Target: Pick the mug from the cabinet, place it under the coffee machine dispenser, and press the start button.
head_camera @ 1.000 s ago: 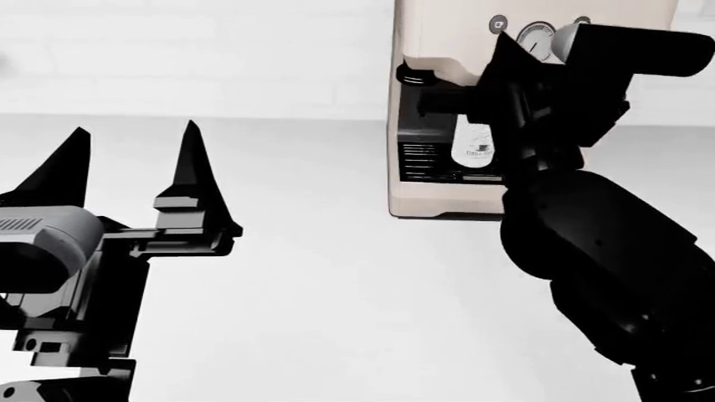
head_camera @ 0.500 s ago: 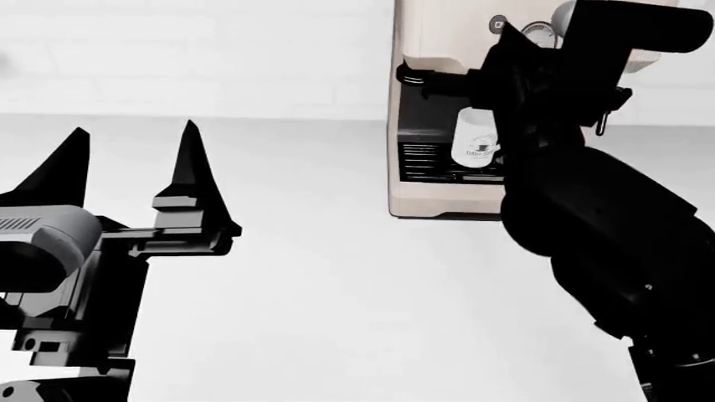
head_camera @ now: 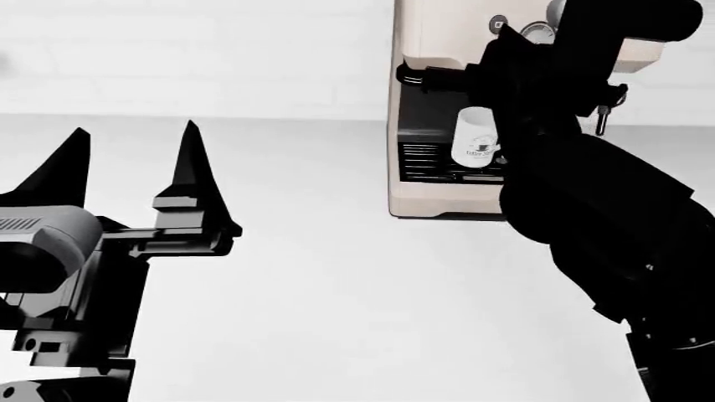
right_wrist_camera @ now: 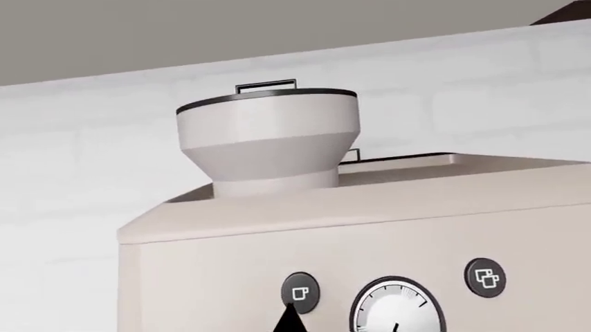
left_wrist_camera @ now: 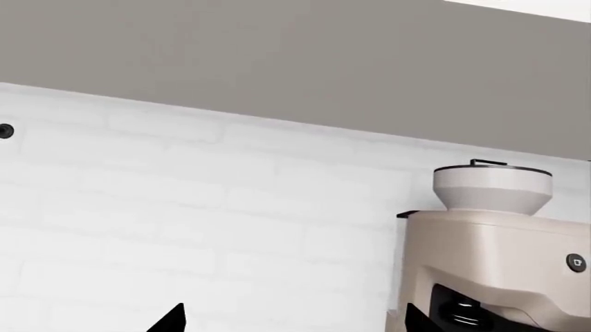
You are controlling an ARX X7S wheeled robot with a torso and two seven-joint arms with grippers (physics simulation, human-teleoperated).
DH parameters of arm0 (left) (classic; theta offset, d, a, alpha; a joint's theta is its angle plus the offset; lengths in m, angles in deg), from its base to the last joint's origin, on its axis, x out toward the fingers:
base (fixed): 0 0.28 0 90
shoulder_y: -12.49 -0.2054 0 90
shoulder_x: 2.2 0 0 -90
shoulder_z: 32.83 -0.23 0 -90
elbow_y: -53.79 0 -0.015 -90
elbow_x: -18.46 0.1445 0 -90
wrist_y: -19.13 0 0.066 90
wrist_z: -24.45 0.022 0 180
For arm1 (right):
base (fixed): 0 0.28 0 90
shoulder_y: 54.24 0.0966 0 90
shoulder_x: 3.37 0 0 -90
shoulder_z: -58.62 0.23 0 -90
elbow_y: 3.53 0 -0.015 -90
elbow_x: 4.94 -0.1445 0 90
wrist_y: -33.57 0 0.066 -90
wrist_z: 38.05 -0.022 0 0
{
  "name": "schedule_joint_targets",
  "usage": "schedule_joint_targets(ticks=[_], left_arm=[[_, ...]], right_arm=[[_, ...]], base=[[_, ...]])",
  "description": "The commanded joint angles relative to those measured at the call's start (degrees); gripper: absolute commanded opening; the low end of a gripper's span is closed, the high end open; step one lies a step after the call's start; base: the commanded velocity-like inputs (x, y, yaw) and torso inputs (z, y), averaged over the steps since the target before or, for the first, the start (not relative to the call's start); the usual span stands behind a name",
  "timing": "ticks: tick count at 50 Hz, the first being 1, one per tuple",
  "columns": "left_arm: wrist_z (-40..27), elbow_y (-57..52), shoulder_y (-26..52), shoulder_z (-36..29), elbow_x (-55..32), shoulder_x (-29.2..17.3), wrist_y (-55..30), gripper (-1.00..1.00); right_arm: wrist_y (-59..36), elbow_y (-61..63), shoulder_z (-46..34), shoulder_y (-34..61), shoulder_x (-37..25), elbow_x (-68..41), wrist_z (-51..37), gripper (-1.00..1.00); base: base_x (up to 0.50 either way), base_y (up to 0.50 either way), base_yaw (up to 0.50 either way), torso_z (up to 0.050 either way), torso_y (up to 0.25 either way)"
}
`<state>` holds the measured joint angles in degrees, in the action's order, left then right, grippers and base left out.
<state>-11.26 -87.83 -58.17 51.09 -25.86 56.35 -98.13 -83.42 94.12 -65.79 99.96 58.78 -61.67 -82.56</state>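
Small white mug point(head_camera: 478, 136) with a black cup logo, standing upright in the dark recess of the cream coffee machine point(head_camera: 430, 100), on the slotted grille point(head_camera: 420, 161), just to the right of the black round dispenser point(head_camera: 414, 77) and a bit lower. Left gripper point(head_camera: 134, 167) held low over the white counter point(head_camera: 335, 276), two pointed black fingers point(head_camera: 192, 163) spread wide apart, nothing between them. Right gripper up against the machine's front panel, one black fingertip point(right_wrist_camera: 288, 319) just under the round cup button point(right_wrist_camera: 299, 293) beside the gauge point(right_wrist_camera: 397, 308); cannot tell how far apart its fingers are.
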Motion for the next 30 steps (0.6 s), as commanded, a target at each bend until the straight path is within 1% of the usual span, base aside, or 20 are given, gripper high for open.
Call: schedule_joint_targets(ticks=[1,30], left_arm=[[-0.1,0.1,0.0,-0.2,0.0,-0.2,0.2,1.0],[-0.6,0.1,0.2,-0.1,-0.7,-0.8,0.6,1.0]], right_arm=[[-0.2,-1.7,0.3,0.5,0.1,-0.3,0.0,-1.0],[-1.0,-4.1,-0.3,2.6,1.3,-0.1,0.7,-1.0]], base=[[0.0,0.0,0.0,0.0,0.0],[0.0,0.0,0.0,0.0,0.0]])
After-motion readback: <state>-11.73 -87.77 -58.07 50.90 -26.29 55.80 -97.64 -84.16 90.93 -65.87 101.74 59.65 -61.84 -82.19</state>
